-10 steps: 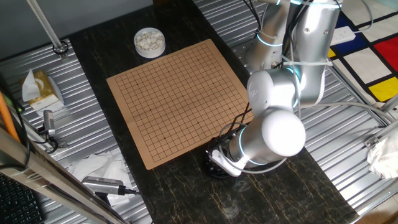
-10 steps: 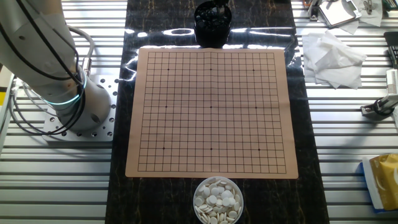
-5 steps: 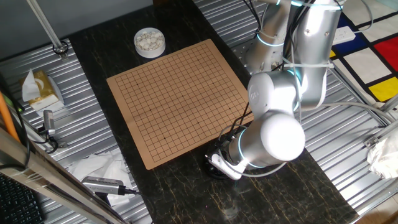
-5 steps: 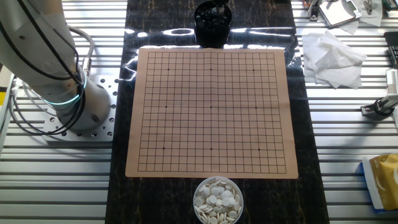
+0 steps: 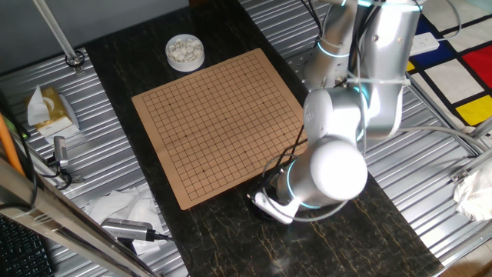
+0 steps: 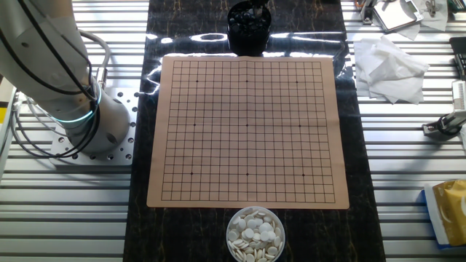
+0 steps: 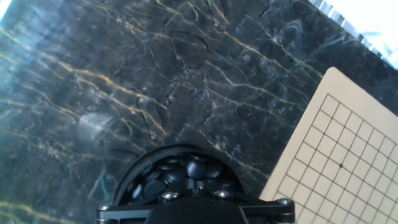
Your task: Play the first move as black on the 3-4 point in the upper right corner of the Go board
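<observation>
One arm is at work, its end effector (image 7: 194,198) lowered over the black bowl (image 6: 249,29) of stones that stands on the dark marble surface (image 7: 155,81) just off one edge of the Go board (image 6: 247,131). In the hand view the bowl's contents, a heap of glossy black stones (image 7: 186,174), lie directly below the finger mount; the fingertips themselves are hidden at the bottom edge, so whether they are apart, together or clamped on a stone cannot be told. In one fixed view the arm's elbow and wrist cover the bowl; in the other fixed view the bowl shows at the top of the frame with something dark reaching into it. No stone lies on the board's grid, and the bowl of white stones (image 6: 255,233) stands at the opposite edge.

The step in hand is judged to be the pick-up of a single black stone. The next move calls for a secure pinch on one stone alone, a straight lift clear of the rim, then a carry to the board's upper right corner, setting the stone on the unmarked crossing one step from the star dot there.
</observation>
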`<action>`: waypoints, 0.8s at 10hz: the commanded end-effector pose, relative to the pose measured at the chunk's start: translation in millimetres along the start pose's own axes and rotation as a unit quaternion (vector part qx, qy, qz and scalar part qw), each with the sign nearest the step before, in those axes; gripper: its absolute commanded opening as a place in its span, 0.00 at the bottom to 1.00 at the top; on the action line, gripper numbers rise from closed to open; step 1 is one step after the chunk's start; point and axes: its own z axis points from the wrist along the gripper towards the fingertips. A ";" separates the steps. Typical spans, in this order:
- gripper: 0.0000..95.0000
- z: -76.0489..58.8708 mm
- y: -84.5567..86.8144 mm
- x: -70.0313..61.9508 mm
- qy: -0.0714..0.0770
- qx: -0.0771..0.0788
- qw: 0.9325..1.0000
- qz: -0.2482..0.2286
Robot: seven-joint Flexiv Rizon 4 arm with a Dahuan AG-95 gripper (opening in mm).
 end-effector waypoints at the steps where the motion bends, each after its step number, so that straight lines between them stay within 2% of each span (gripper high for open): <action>1: 0.00 -1.5 -1.4 1.9 -0.020 0.002 1.000 -0.002; 4: 0.00 -1.4 -0.7 3.4 -0.022 0.003 1.000 -0.022; 5: 0.00 -1.3 2.5 8.9 -0.027 -0.001 0.999 -0.024; 6: 0.20 -3.0 4.6 11.1 -0.029 -0.005 0.999 -0.028; 8: 0.20 -13.5 11.9 14.0 -0.019 -0.007 0.999 -0.033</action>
